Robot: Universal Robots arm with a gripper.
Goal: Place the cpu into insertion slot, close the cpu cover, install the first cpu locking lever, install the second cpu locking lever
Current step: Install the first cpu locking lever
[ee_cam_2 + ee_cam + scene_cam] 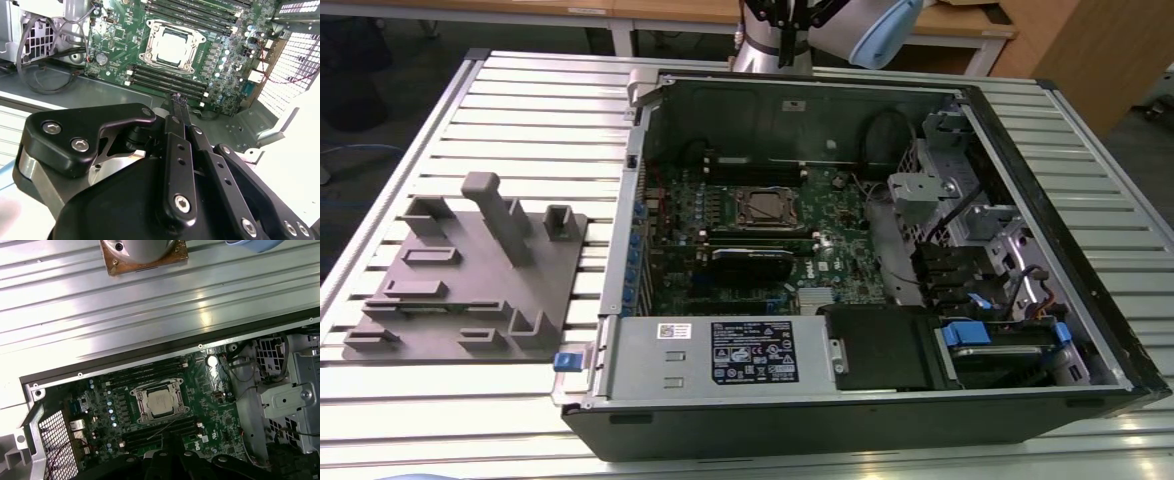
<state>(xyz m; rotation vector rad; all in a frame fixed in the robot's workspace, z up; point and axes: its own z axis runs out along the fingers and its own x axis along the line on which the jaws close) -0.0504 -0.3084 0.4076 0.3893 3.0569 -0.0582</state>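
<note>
The table is built of pale ribbed aluminium slats running across the exterior view. In the first wrist view they throw back a bright patch of light. Behind the table stand light wooden desks, and a wooden cabinet side rises toward the exterior view's right. The floor near the desks is dark grey.

Up at the exterior view's top edge the arm rises, and the black gripper points almost straight down, its slim fingers pressed together at the tips.
</note>
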